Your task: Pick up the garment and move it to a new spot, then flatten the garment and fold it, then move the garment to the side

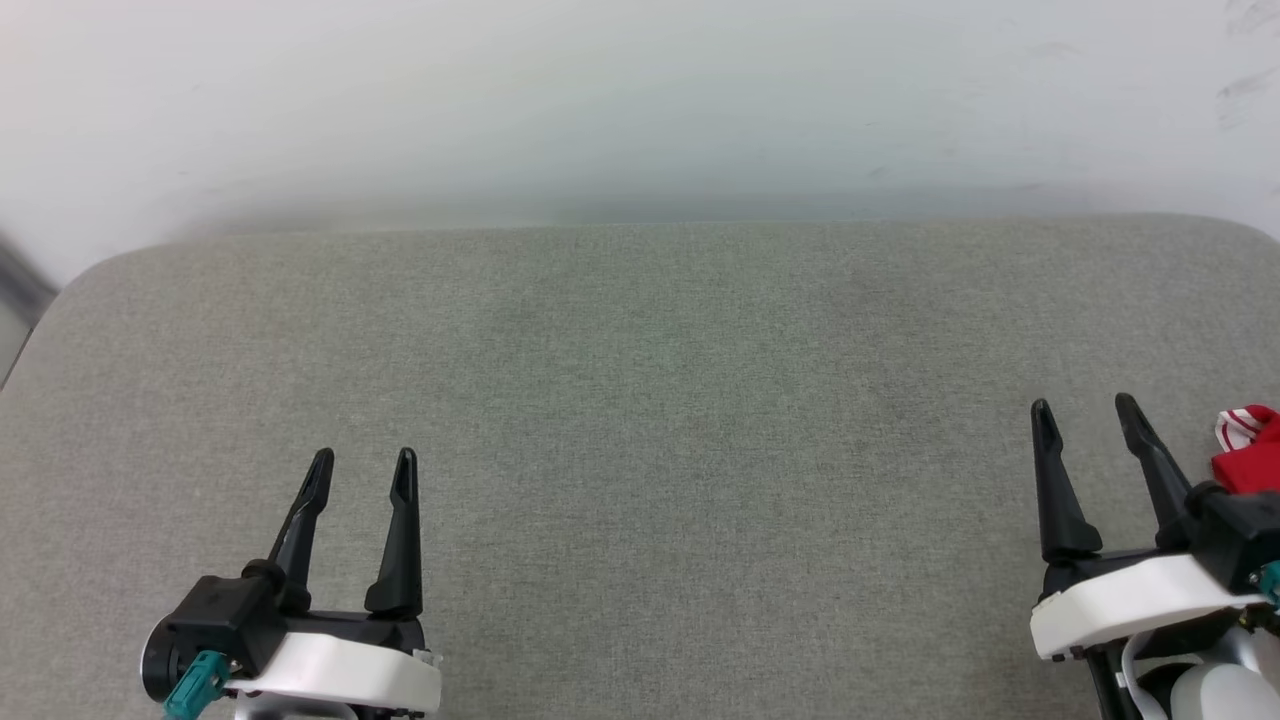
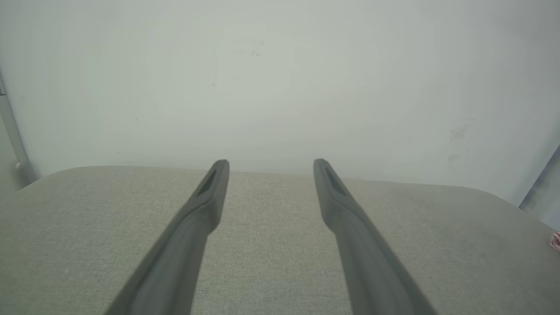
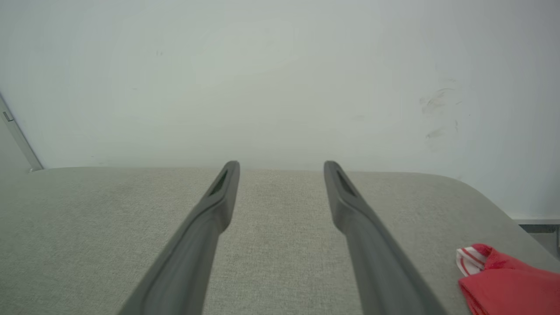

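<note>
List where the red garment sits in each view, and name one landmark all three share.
Head view: the garment lies at the right edge, just beside the right gripper.
Left wrist view: a small striped sliver of the garment at the far right edge.
Right wrist view: the garment in the lower right corner, red with striped trim.
Shared landmark: the grey padded table meeting the white wall.
</note>
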Controlling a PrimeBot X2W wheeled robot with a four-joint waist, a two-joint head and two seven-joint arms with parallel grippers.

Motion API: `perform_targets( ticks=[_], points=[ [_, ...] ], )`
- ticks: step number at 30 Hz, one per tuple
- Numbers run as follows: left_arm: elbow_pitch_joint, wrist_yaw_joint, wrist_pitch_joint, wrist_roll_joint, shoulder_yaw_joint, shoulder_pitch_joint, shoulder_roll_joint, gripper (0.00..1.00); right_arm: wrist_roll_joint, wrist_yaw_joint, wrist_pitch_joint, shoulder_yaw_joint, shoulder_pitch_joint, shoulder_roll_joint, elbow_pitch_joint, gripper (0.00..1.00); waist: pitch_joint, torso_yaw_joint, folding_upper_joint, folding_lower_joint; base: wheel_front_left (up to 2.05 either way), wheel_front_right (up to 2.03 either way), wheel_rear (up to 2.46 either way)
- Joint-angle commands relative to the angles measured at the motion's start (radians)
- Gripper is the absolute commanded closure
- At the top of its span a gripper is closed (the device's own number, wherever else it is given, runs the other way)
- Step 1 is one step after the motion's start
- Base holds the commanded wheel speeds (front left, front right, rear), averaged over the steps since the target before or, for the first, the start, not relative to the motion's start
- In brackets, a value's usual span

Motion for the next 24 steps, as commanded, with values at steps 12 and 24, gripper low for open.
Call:
perform_targets(
  ticks=[12,24],
  points=[
    [0.015,-0.002,-0.002,0.004,-0.006,0.009,0.007,0.0,0.019,0.0,-0.049,0.021,0.029,0.022,0.039,0.0,-0.005,-0.01,0.0,0.0002,0.0,0.0,0.0],
    [0.02,-0.002,-0.002,-0.004,0.001,0.009,0.011,0.0,0.041,0.0,-0.059,0.045,0.026,0.022,0.048,0.0,-0.005,-0.01,0.0,0.0002,0.0,0.0,0.0]
  ],
)
